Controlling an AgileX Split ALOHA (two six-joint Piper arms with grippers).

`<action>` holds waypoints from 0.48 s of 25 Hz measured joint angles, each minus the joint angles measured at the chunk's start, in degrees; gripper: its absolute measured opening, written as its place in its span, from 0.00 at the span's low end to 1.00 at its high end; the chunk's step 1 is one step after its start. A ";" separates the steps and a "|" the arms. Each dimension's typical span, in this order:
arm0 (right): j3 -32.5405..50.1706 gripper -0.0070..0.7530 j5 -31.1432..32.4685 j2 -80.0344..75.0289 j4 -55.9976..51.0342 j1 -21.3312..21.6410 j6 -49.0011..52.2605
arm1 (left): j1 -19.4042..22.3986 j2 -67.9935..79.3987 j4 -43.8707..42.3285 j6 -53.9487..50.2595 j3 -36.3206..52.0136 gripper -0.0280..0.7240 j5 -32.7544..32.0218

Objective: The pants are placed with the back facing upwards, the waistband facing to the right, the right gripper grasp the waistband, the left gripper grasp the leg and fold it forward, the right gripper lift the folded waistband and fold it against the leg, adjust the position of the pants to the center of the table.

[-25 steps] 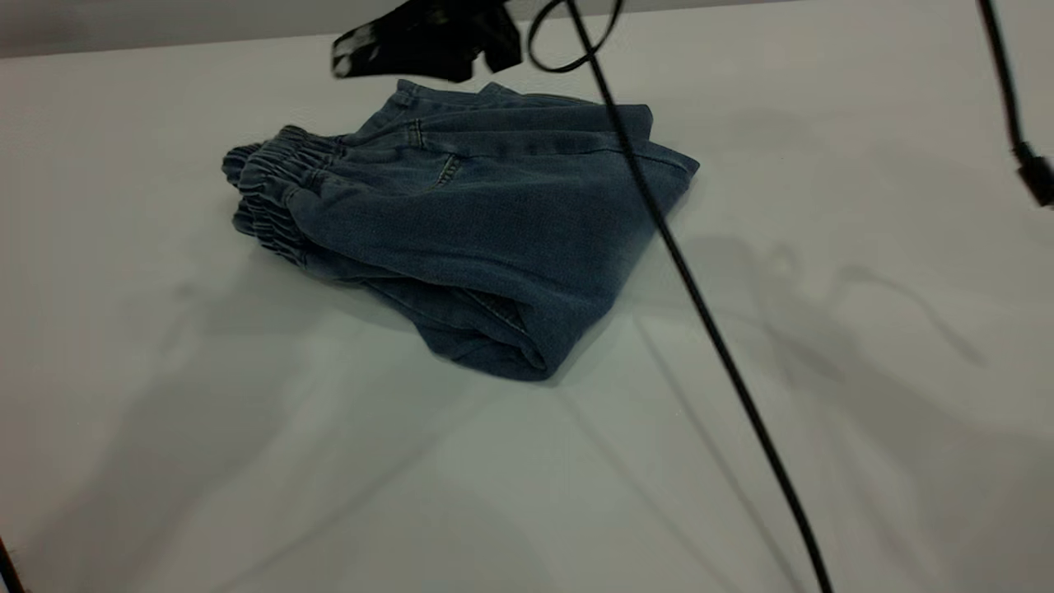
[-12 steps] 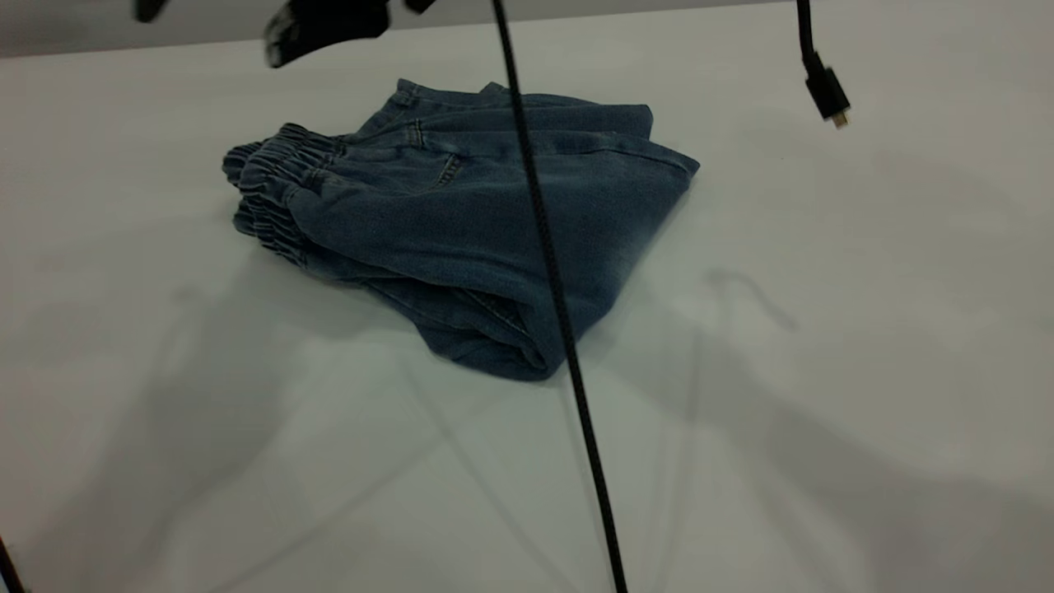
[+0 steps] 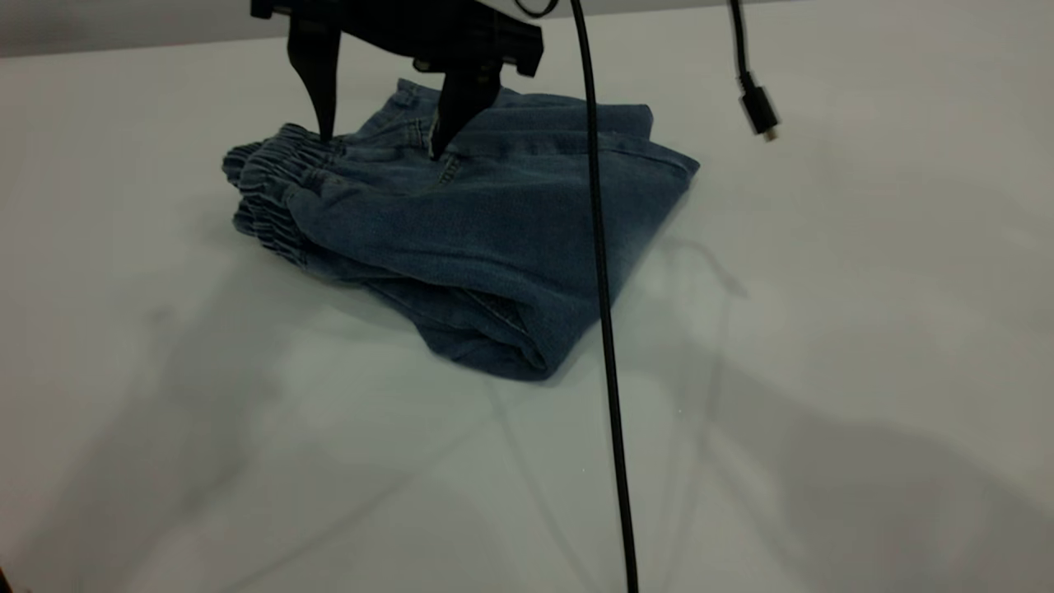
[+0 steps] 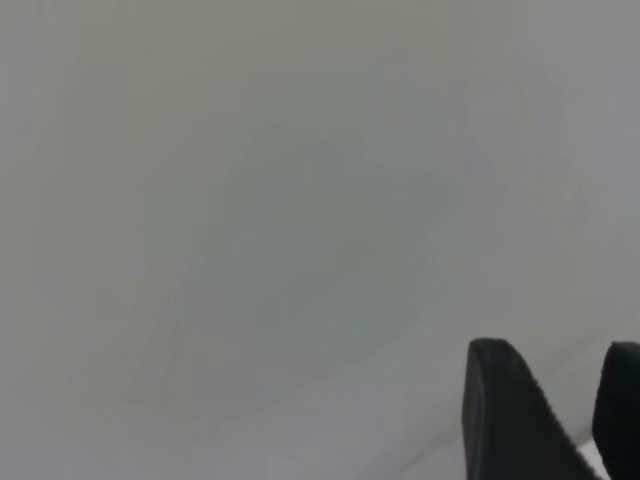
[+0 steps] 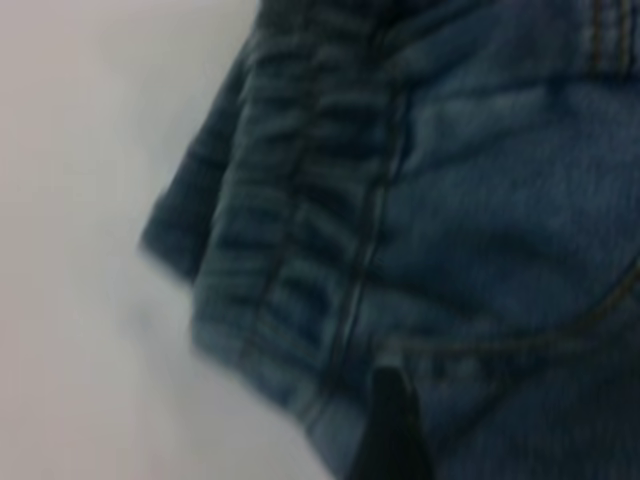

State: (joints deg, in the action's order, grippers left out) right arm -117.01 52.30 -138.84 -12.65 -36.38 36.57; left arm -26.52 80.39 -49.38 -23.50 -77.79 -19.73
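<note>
The right gripper [image 3: 380,147] is hanging wide open over the folded pants [image 3: 486,239], one fingertip [image 3: 325,132] sitting at the waistband [image 3: 268,189] (contact unclear). The pants are lying on the table [image 3: 823,329]. The left gripper [image 4: 575,420] is showing fingers slightly apart over bare table.

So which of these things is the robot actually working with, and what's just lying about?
In the job:
- folded denim shorts
- their gathered waistband
- right end effector, open above the waistband
- left end effector, away over bare table

Just there:
- black cable
- dangling plug
</note>
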 joint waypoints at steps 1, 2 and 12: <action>-1.19 0.66 0.74 -1.34 0.17 0.05 2.19 | 0.00 -0.51 0.00 0.00 0.00 0.36 -0.04; -2.54 0.66 1.27 -2.70 0.12 0.03 4.47 | 0.00 -0.85 0.00 0.00 0.00 0.36 -0.11; -8.04 0.66 0.20 -11.66 -5.79 -0.17 17.04 | 0.00 -1.21 0.00 0.00 0.00 0.36 -0.15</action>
State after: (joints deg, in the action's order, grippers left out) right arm -125.05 52.50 -150.50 -18.44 -36.55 53.61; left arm -26.52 79.18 -49.38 -23.50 -77.79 -19.88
